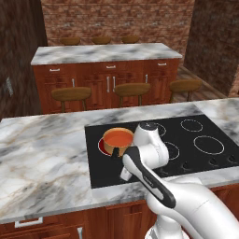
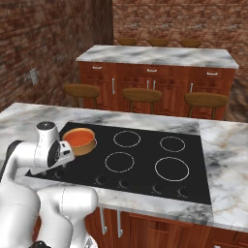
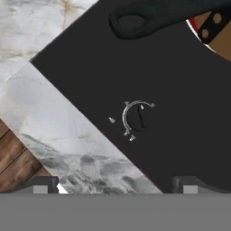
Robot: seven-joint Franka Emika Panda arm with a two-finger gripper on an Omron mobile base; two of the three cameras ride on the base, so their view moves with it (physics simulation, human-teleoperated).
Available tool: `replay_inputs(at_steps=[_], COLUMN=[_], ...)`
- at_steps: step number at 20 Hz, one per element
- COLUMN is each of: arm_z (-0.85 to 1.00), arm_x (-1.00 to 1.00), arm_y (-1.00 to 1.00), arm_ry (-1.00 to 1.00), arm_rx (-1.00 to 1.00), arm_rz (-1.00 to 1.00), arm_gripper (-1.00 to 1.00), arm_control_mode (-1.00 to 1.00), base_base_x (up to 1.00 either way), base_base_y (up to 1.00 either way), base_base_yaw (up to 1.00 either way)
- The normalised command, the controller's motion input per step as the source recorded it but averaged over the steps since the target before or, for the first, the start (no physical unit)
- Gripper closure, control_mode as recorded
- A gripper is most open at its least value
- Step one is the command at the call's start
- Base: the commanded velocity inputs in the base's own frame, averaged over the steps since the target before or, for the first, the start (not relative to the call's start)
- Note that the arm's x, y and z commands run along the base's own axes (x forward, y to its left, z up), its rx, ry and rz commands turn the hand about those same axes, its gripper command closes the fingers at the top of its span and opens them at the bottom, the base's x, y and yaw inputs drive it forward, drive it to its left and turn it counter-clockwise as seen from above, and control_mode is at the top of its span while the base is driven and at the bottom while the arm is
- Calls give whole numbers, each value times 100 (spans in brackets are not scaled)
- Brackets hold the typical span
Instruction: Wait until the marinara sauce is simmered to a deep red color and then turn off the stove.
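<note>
The marinara sauce (image 1: 118, 137) (image 2: 78, 136) is an orange-red disc in a small tan pot (image 1: 113, 148) on the front-left burner of the black stove (image 1: 186, 140) (image 2: 145, 155). A red glow (image 1: 101, 145) shows under the pot. In the hand view my gripper (image 3: 117, 187) is open, its two tips wide apart with nothing between them. It looks down on a dark knob (image 3: 140, 117) ringed by a white arc. The pot's dark handle (image 3: 149, 18) lies beyond the knob, and the pot's tan side (image 3: 222, 40) shows at the upper right corner.
Grey-veined marble countertop (image 1: 42, 154) (image 3: 54, 126) surrounds the cooktop, with its front edge and wood cabinet (image 3: 13, 164) close by the hand. More knobs (image 2: 123, 183) line the stove's front edge. An island with stools (image 1: 133, 88) stands behind.
</note>
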Motion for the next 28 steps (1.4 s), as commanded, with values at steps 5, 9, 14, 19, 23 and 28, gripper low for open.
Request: replay_inputs(at_steps=[5,9,14,19,23,28], arm_z=[-29,-20,-15,-11,-14,-21], arm_x=[26,28,36,7,0,0], arm_y=[11,10,2,0,0,0], arm_ry=[4,2,1,-2,-3,-1], arm_rx=[0,0,-4,0,0,0], arm_rz=[4,3,2,0,0,0], arm_gripper=[-100,-100,-100,-100,-100,-100], arm_control_mode=[-100,-100,-100,-100,-100,-100], base_base_x=[0,0,0,0,0,0], base_base_y=[0,0,0,0,0,0], base_base_yaw=[0,0,0,0,0,0])
